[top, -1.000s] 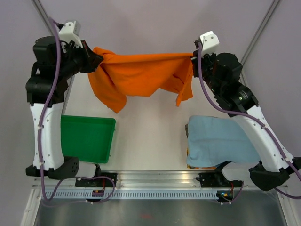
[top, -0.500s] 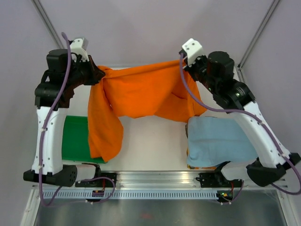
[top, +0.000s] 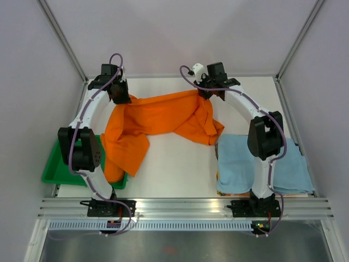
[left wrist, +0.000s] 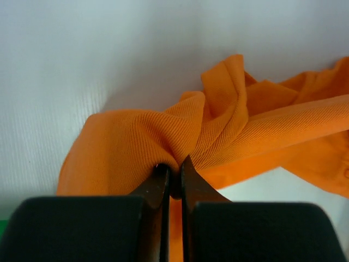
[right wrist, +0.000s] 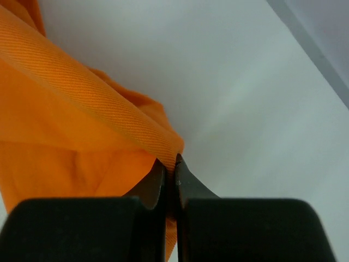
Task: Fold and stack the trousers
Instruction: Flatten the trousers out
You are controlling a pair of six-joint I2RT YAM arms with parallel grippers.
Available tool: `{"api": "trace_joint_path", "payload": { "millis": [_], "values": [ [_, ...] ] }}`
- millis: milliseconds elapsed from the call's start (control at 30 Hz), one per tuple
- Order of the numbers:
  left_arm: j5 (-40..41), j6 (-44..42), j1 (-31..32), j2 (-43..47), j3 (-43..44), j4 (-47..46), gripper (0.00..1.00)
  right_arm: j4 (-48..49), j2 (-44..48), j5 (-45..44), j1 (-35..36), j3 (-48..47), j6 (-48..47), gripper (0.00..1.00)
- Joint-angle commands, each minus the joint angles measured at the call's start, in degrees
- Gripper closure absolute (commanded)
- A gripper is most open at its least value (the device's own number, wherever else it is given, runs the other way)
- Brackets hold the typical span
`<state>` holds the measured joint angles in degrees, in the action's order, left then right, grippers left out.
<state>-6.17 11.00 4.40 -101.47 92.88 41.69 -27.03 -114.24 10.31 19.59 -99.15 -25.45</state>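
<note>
The trousers (top: 158, 117), seemingly soft and limp, sag between the left gripper (top: 121, 98) at 10 o'clock and the right gripper (top: 203, 94) at 1 o'clock, each pinched tight on a thick edge.

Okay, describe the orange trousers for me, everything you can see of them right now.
The trousers are bright orange, plain soft fabric with a fine ribbed weave. They hang rumpled over the far part of the white table, not yet folded. The left gripper and the right gripper are each shut on a bunched edge at opposite ends. One leg trails toward the near side and drapes over the green tray.
</note>
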Motion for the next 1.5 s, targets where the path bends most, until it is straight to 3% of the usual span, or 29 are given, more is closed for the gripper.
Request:
{"api": "trace_joint_path", "payload": {
  "millis": [0,267,300,333,367,433,467,533,567,633,700,733,767,867,1167,1367,1467],
  "values": [
    [8.5,-1.3,-4.3,-2.7,4.1,-3.0,0.98,3.8,-4.1,-2.2,-2.5,-10.4,-0.6,1.00],
    [14.6,-3.5,-4.3,-11.1,15.8,-1.3,0.98,15.4,-12.1,-14.1,-2.6,-19.1,-3.0,0.99],
    [14.5,-3.7,-4.3,-11.7,16.6,-1.3,0.98,17.9,-12.6,-14.6,-2.8,-19.4,-2.3,0.96],
    [14.8,-3.7,-4.3,-13.1,17.1,-1.2,0.98,17.8,-13.1,-14.4,-2.8,-20.0,-0.4,0.89],
    [15.0,-3.7,-4.3,-13.9,17.6,-0.9,0.97,16.6,-14.2,-13.1,-3.0,-21.9,0.3,0.65],
    [16.0,-3.5,-4.3,-15.6,19.3,0.9,0.97,9.2,-14.7,-6.8,-2.9,-24.0,3.7,0.38],
    [15.8,-3.5,-4.3,-16.6,19.6,1.4,0.96,7.4,-14.4,-5.4,-2.9,-24.8,5.6,0.15],
    [15.0,-3.4,-4.3,-17.0,19.7,2.1,0.90,1.2,-13.6,-2.6,-2.9,-24.8,9.2,0.09],
    [14.5,-3.5,-4.3,-16.8,19.5,2.3,0.82,-0.3,-11.6,-2.0,-2.9,-23.1,12.8,0.06],
    [14.4,-3.3,-4.3,-16.3,18.8,2.4,0.71,-1.9,-8.6,-0.6,-2.8,-19.1,16.5,0.05],
    [15.2,-3.1,-4.3,-15.2,17.8,2.3,0.50,0.3,-2.9,0.1,-1.8,-9.5,19.4,0.05],
    [15.5,-2.7,-4.3,-14.7,17.3,2.3,0.44,1.1,-1.0,-1.2,-1.0,-6.6,19.5,0.05],
    [15.7,-2.7,-4.3,-14.1,16.9,2.4,0.25,1.7,2.2,-2.5,1.1,-1.2,19.4,0.04],
    [15.7,-1.3,-4.3,-10.5,13.9,2.3,0.03,3.4,5.1,-6.3,5.3,5.3,18.8,0.04],
    [10.0,-0.6,-4.3,3.2,-0.6,-1.7,0.01,4.3,3.3,-6.6,9.1,8.3,27.1,0.02],
    [12.3,-1.8,-4.3,6.2,-3.4,-0.9,0.01,3.4,-3.7,-18.3,12.2,4.2,29.7,0.02],
    [11.4,-1.5,-4.3,7.3,-5.3,-1.8,0.01,5.1,-6.1,-18.4,13.4,2.7,30.4,0.03]
  ]
}}
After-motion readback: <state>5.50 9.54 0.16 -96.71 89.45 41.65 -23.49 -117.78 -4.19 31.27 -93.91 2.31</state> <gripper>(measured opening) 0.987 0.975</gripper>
